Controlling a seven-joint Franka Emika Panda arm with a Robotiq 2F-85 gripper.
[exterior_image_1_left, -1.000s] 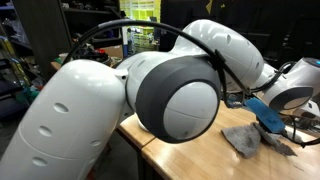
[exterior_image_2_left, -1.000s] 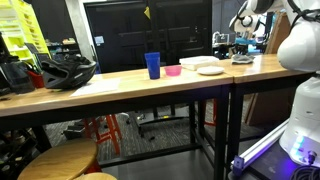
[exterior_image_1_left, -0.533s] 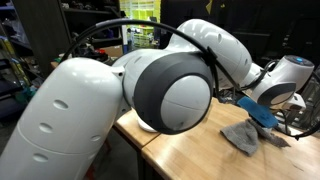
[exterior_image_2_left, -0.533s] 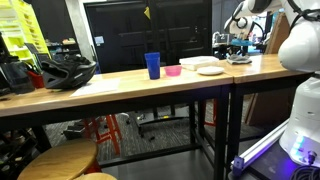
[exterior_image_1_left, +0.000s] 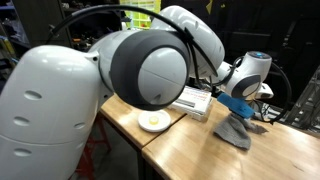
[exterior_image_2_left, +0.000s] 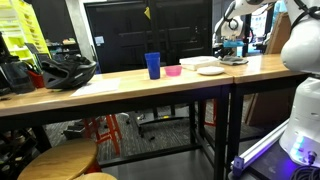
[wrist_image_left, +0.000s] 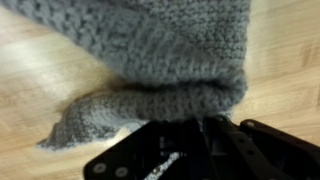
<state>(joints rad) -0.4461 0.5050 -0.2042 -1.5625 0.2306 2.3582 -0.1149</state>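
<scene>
End effector (exterior_image_1_left: 236, 108) is right down on the grey cloth (exterior_image_1_left: 237, 134), jaws closed tight on a bunched fold of it. The wrist view shows the knit (wrist_image_left: 150, 50) gathered up against the end effector (wrist_image_left: 205, 122), with one loose corner trailing off to the side.

The cloth sits on the wooden counter (exterior_image_1_left: 200, 155), drawn up into a peak under the grip and with its lower part resting on the wood. A small plate (exterior_image_1_left: 153, 122) lies well apart from it, and a white box (exterior_image_1_left: 192, 100) sits behind.

It looks like a soft, light, chunky knit. It's limp, so it will drape and sag from whatever point is pinched rather than hold any shape. Slipping seems unlikely, since the yarn gives plenty of bite. The open stitches could snag on a fingertip, though, and a thin pinch may stretch a single loop. Best hold, I'd say, is a thick gathered fold near the middle, as here, so that several layers share the pull.
</scene>
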